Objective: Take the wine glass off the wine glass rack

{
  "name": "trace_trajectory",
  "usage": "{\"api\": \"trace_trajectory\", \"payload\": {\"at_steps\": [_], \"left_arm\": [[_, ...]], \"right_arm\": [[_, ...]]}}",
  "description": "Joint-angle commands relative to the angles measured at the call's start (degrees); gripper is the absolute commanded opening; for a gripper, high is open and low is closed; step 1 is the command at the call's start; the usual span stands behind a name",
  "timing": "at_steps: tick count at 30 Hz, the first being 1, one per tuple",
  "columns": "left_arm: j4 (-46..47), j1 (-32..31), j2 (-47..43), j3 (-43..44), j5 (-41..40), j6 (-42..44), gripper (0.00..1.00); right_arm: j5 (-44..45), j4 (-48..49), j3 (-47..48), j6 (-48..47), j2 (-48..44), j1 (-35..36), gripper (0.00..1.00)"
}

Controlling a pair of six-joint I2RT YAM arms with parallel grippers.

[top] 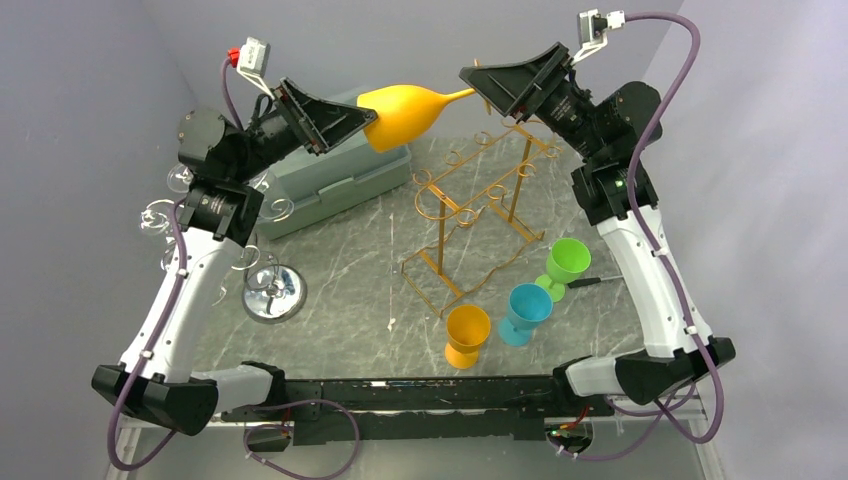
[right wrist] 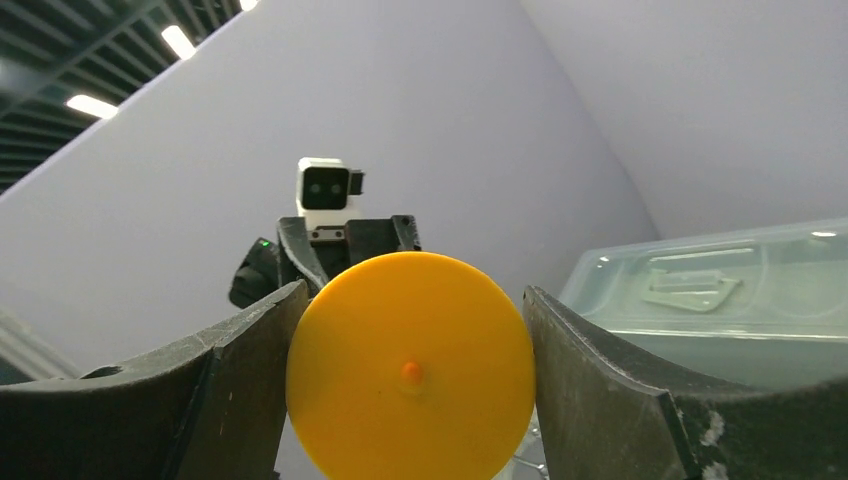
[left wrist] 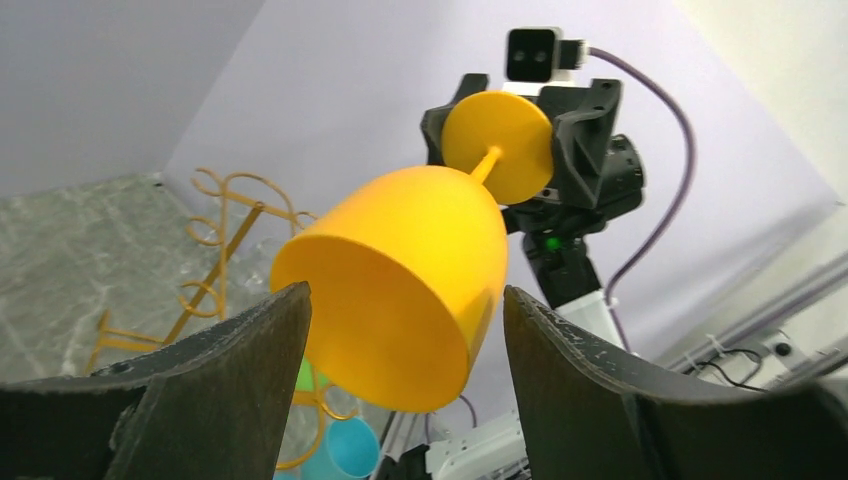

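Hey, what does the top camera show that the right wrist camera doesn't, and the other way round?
Only the top view: the wine glass rack with nothing hanging on it, the orange cup, blue cup and green cup beside it, the chrome stand, and the wine glass lying level, bowl at the left claw.
Only the right wrist view: the flat underside of the glass's foot between the right claw fingers, plus ceiling lights.
Both: the wine glass, the grey lidded box and the left arm.

place | likely robot lab | blank booth walls (top: 70, 90) | strip lights (right wrist: 180, 41)
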Motion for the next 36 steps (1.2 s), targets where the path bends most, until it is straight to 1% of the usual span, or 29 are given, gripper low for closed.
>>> {"api": "trace_trajectory", "payload": {"at_steps": [1, 2, 4, 5, 7, 9, 11, 12, 14, 15, 17, 21, 24, 27, 30, 33, 36], "left_arm": [[13.87, 0.33, -1.11, -1.47, 5.18, -10.47, 0.73], [16.56, 0.37, -1.01, -2.06, 5.72, -12.12, 0.71], [19.54, 0.33, -0.68, -2.44, 6.73, -15.19, 0.61], [20.53, 0.36, -0.68, -2.69, 7.05, -16.42, 0.55], [21.28, 0.35, -1.00, -3.09, 7.62, -17.99, 0.47], [19.56, 0.30, -1.77, -3.18, 7.85, -17.99, 0.36], [16.77, 0.30, -2.72, -3.27, 8.51, -17.46, 0.30], [14.97, 0.30, -3.14, -3.00, 8.67, -16.77, 0.24], [9.88, 0.30, -4.00, -1.64, 8.92, -14.20, 0.07], [6.38, 0.30, -4.44, -0.69, 8.78, -12.24, 0.00], [-1.45, 0.30, -5.43, 1.71, 8.49, -7.49, 0.00], [-21.10, 0.34, -6.75, 8.48, 7.76, 2.89, 0.00], [-35.95, 0.30, -7.40, 14.04, 6.42, 11.27, 0.00], [-48.19, -0.24, -8.86, 16.49, 3.50, 17.83, 0.00], [-59.04, -0.67, -10.84, 17.06, -0.17, 23.59, 0.00], [-67.78, -0.76, -12.41, 17.75, -1.80, 27.06, 0.00], [-76.23, -0.76, -13.35, 19.23, -4.25, 30.77, 0.00]], "right_arm": [[-3.69, 9.99, -1.28, 5.83, 0.88, -0.30, 0.55], [-4.31, 11.28, -1.80, 6.63, 1.15, -0.30, 0.55], [-5.35, 14.26, -3.12, 8.60, 1.68, -0.30, 0.55], [-5.80, 15.70, -3.80, 9.51, 1.92, -0.30, 0.55], [-5.89, 18.04, -5.61, 10.61, 2.09, -0.30, 0.55], [-5.81, 19.03, -6.55, 10.92, 2.10, -0.23, 0.55], [-6.06, 19.82, -7.61, 10.74, 1.86, -0.22, 0.55], [-6.21, 20.10, -8.27, 10.61, 1.62, -0.15, 0.55], [-6.62, 19.70, -9.40, 9.59, 1.12, -0.10, 0.59], [-6.77, 18.97, -9.79, 8.78, 0.81, -0.05, 0.63], [-6.27, 15.81, -10.45, 6.22, -0.23, -0.08, 0.75], [-1.22, 1.21, -9.11, -2.97, -2.84, 0.05, 0.99], [3.78, -9.36, -7.68, -8.90, -4.53, 0.00, 1.00], [9.17, -16.92, -7.03, -13.75, -6.35, 0.08, 1.00], [12.59, -21.34, -6.37, -17.01, -7.66, 0.14, 1.00], [13.89, -25.77, -4.26, -19.60, -7.31, 0.21, 1.00], [14.97, -27.73, -3.11, -21.15, -6.87, 0.35, 1.00]]}}
